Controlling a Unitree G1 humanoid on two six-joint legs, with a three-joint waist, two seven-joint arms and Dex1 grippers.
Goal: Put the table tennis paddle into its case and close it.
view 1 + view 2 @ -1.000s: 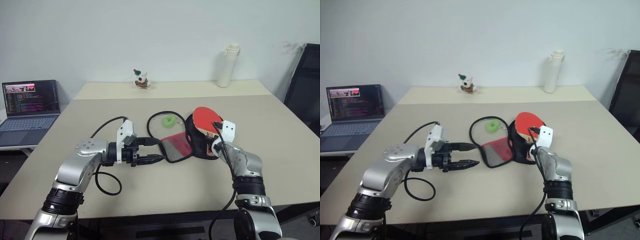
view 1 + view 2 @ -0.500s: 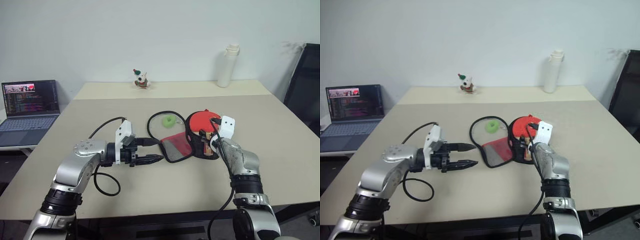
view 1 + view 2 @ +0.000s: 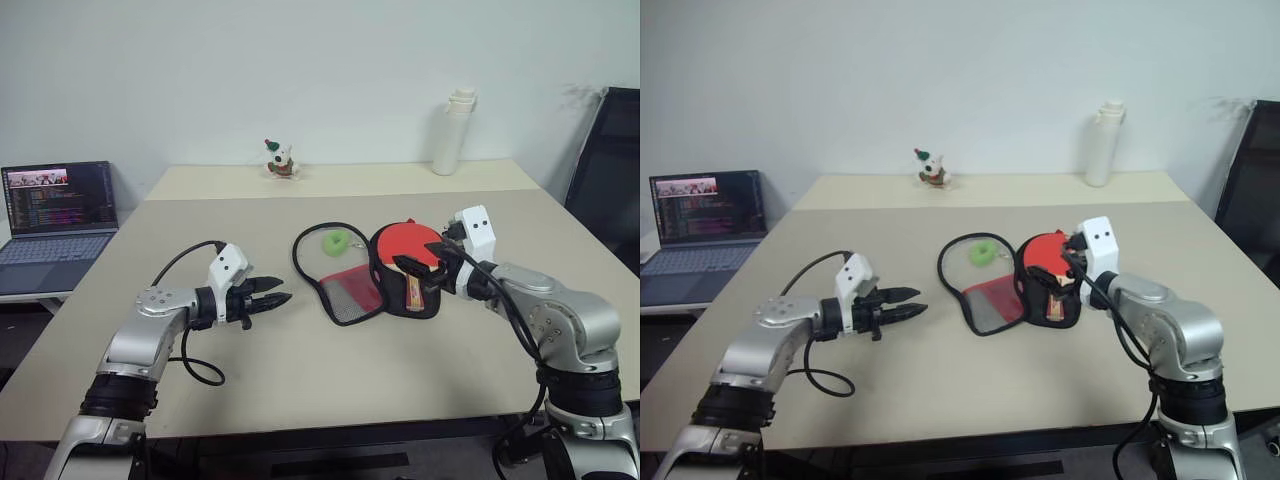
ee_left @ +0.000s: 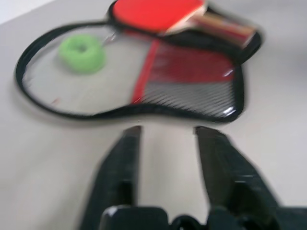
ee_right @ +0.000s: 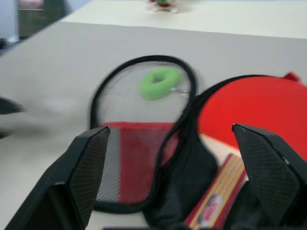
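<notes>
two grippers hang over the table (image 3: 300,380), neither holding anything. from the head views, the paddle (image 3: 408,250) lies on the black half of the opened case (image 3: 375,282), round red face toward twelve o'clock and wooden handle toward six; it looks set in place, with the red mesh flap spread open at its nine o'clock so it can likely be folded over next. a small green ring (image 3: 336,241) sits inside the clear flap at eleven o'clock of the paddle. the right gripper (image 3: 420,268) hovers just above the handle with its fingers spread wide and empty, which reads as a release. the left gripper (image 3: 268,293) waits well apart at nine o'clock of the case, fingers only narrowly parted, nothing between them.

in the left wrist view the case lies unzipped with a black edge all round, red and dark mesh at the near part, and the paddle on its far half, handle striped red and dark on light wood.

in the right wrist view the wide-set fingers (image 5: 86,177) frame the red face and the handle end, the zip not yet drawn.
</notes>
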